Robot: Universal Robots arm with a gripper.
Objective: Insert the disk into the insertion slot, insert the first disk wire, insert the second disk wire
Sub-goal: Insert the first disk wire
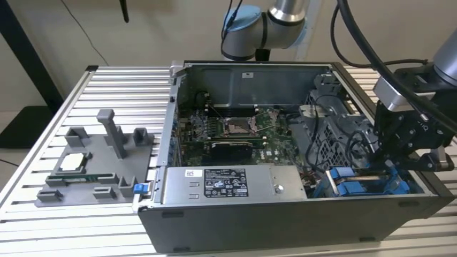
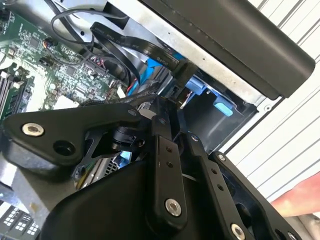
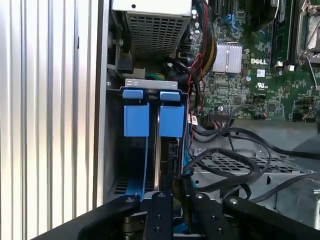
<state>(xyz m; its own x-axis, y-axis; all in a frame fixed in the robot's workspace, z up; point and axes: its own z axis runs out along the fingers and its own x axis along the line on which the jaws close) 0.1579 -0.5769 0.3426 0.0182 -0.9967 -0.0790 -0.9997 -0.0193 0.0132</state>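
Two blue-framed drives (image 3: pixel 136 119) (image 3: pixel 171 120) stand side by side in the insertion slot (image 3: pixel 150 82) of the drive cage at the case's front corner, on the exterior view's right (image 1: pixel 360 186). Which of them is the disk I cannot tell. My gripper (image 3: pixel 174 182) hangs just above them, in line with the drive nearer the motherboard. Its fingers (image 3: pixel 159 212) are drawn close together on a slim black wire connector (image 3: pixel 174 157) that stands against that drive's edge. In the second wrist view a flat black wire (image 2: pixel 150 50) runs to a plug beside the blue tabs (image 2: pixel 222 107).
The open computer case (image 1: pixel 286 225) lies on a slatted metal table (image 1: pixel 107 85). Loose black cables (image 3: pixel 235 155) loop over a perforated plate next to the cage. The power supply (image 1: pixel 228 184) and motherboard (image 1: pixel 236 128) fill the case. A grey fixture with parts (image 1: pixel 93 166) stands on the exterior view's left.
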